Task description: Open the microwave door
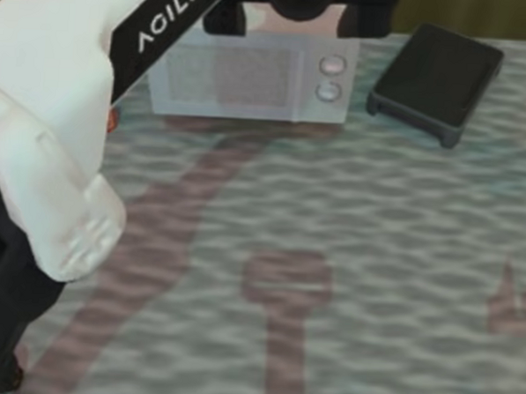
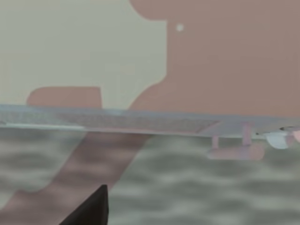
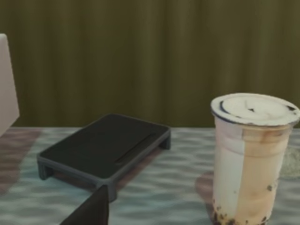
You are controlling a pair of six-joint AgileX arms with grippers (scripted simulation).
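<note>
The white microwave [image 1: 256, 77] stands at the back of the table, in the middle. Its door [image 1: 225, 76], with a grey mesh window, lies flush with the front, beside two silver knobs [image 1: 330, 78]. My left gripper [image 1: 297, 15] hangs over the microwave's top, open and holding nothing. In the left wrist view the door [image 2: 140, 123] is a thin strip seen edge-on from above, with one dark fingertip [image 2: 96, 208] over the table below it. My right gripper [image 3: 145, 221] is parked off to the right, out of the top view, with one fingertip [image 3: 96, 208] showing.
A flat black box [image 1: 437, 75] lies right of the microwave and also shows as the black box [image 3: 105, 145] in the right wrist view. A lidded milk-tea cup [image 3: 251, 159] stands close to the right gripper. My left arm's white link [image 1: 46, 124] covers the table's left side.
</note>
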